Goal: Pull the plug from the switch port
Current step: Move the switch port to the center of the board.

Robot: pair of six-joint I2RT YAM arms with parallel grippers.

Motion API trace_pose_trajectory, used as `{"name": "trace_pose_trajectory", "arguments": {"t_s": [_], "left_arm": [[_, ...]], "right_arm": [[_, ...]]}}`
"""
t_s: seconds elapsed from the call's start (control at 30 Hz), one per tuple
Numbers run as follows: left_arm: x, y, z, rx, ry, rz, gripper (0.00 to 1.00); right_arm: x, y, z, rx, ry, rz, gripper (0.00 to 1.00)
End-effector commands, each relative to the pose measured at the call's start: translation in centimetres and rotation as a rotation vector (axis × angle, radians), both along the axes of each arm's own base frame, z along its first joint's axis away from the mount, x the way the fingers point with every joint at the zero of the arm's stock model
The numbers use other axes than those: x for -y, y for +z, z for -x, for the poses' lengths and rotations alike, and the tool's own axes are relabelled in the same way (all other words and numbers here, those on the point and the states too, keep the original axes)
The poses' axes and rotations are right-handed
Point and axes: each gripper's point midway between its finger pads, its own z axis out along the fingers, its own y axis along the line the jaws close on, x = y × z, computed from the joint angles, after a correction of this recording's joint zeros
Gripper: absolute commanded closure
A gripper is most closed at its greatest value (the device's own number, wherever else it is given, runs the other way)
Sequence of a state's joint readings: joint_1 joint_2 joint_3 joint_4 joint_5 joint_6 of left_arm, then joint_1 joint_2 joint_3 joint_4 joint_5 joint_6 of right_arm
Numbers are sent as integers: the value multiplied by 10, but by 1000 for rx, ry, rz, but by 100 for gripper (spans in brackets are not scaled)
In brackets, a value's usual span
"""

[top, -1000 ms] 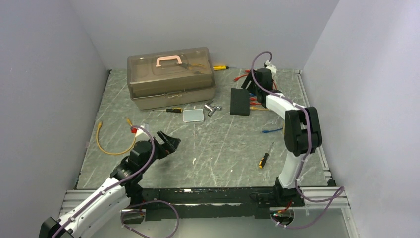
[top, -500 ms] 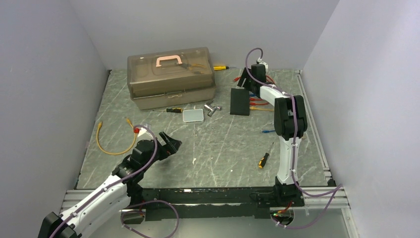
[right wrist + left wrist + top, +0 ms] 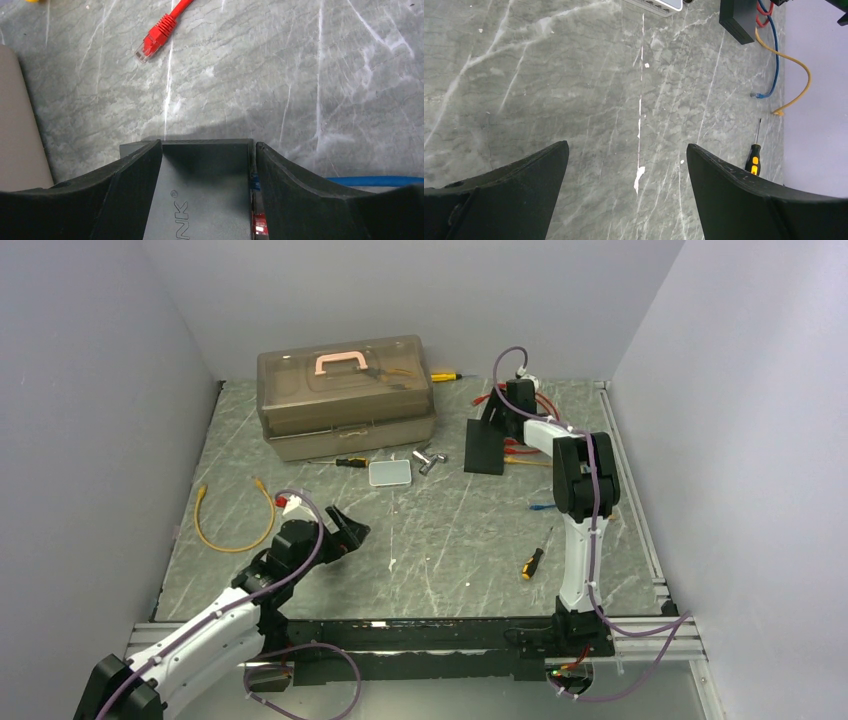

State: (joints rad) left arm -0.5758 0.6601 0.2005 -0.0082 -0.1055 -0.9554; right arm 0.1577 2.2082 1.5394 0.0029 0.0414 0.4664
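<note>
**Right fingers at the switch, left fingers wide over bare table**

The switch lies flat on the table, near the toolbox and to its right. It is a flat black box.

The right gripper is at the end of the switch farthest from the arms, about as far back as the toolbox. In the right wrist view its two fingers stand apart, with the top of the switch filling the gap between them. The left finger covers part of the switch. The right finger is just beside the switch's right edge. I cannot tell if the fingers press on the switch or only sit around it.

A red plug and a blue plug sit along that right edge. A blue cable runs off to the right. A loose plug, also red, lies on the table past the switch.

The left gripper is well in front of the toolbox, far from it. Its fingers are wide apart and hold nothing. The left wrist view shows only bare table between them.

A small grey tin lies just in front of the toolbox. A yellow cable curls in front of the toolbox, to its left. A screwdriver lies well in front of the toolbox, to its right.
</note>
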Motion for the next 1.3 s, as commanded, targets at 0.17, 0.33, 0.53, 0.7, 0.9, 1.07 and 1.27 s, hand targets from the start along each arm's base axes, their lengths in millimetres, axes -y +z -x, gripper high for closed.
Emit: {"name": "trace_pose_trajectory", "arguments": {"t_s": [0.17,0.33,0.53,0.7,0.9,1.07,1.27], "left_arm": [[14,23,-4,69,-44,74,6],[15,25,-4,76,-49,82,6],[18,22,-2,66,-63,97,6],[21,15,1,42,-73,115,6],[20,12,3,30,-58,125,7],[19,11,2,25,-43,120,7],[18,9,2,15,-34,114,7]], "right_arm": [[-1,0,46,-34,1,-40,31],[-7,2,82,-38,-8,-77,32],[-22,9,133,-29,18,-74,32],[-40,7,171,-34,50,-94,32],[-69,12,204,-37,81,-129,33],[-95,18,225,-36,102,-211,33],[-128,27,246,-33,137,-268,32]]}}
